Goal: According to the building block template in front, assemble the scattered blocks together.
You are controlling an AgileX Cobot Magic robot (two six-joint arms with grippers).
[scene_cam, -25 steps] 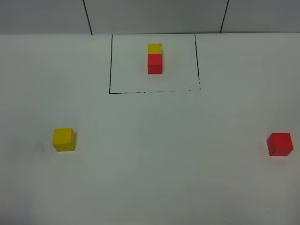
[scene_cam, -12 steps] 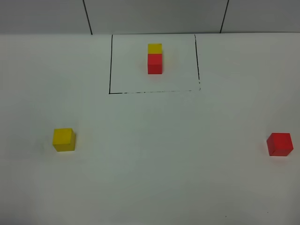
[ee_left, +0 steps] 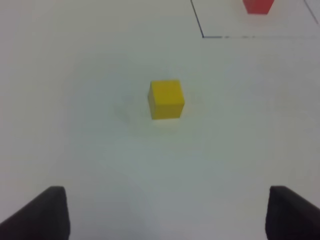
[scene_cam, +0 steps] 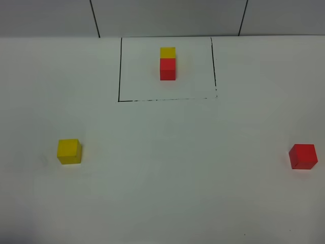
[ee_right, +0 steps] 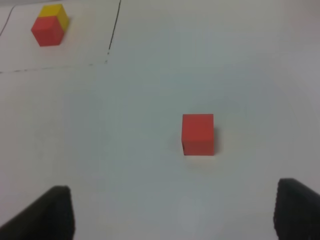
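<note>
The building block template (scene_cam: pixel 167 63) is a yellow cube joined to a red cube inside a thin black drawn rectangle at the far middle of the white table; it also shows as the template (ee_right: pixel 49 26) in the right wrist view. The loose yellow block (scene_cam: pixel 68 151) lies at the near left, alone on the table. The loose red block (scene_cam: pixel 303 156) lies at the near right. My left gripper (ee_left: pixel 165 215) is open, its dark fingertips (ee_left: pixel 42 212) well short of the yellow block (ee_left: pixel 166 99). My right gripper (ee_right: pixel 172 215) is open too, short of the red block (ee_right: pixel 198 134). Neither arm shows in the high view.
The black rectangle line (scene_cam: pixel 119 71) frames the template at the back. A grey wall with two dark seams (scene_cam: pixel 94 18) rises behind the table's far edge. White tabletop (scene_cam: pixel 177 162) lies between the two loose blocks.
</note>
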